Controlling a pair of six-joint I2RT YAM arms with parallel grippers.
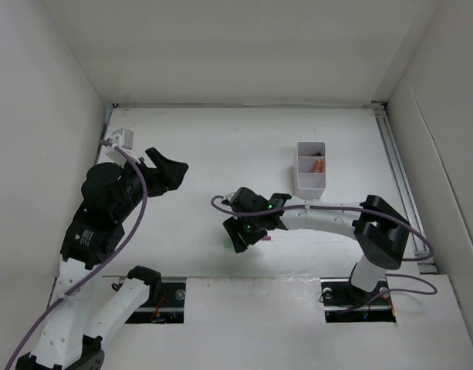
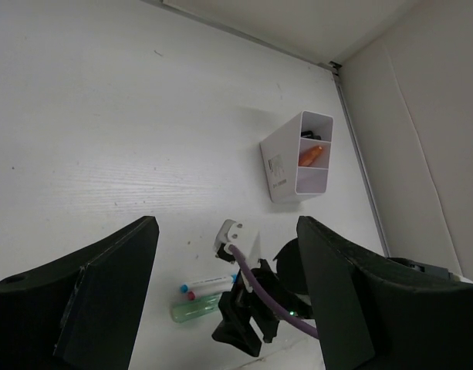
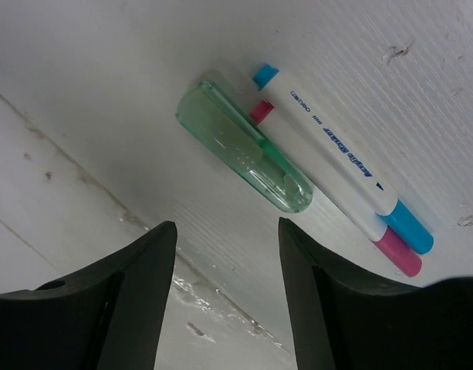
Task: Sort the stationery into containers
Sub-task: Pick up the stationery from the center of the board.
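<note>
Claw right — wide open, empty | hovering over green marker

Bright, even light; soft shadows, sharp focus.

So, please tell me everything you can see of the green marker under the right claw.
The green marker is stubby and looks like translucent plastic. One end is rounded and the other is flatter. It lies flat on the white table, parallel to a longer white marker with pink ends, and its side seems to touch that marker. The right claw is open above it and does not touch it. No writing shows on it.
</note>
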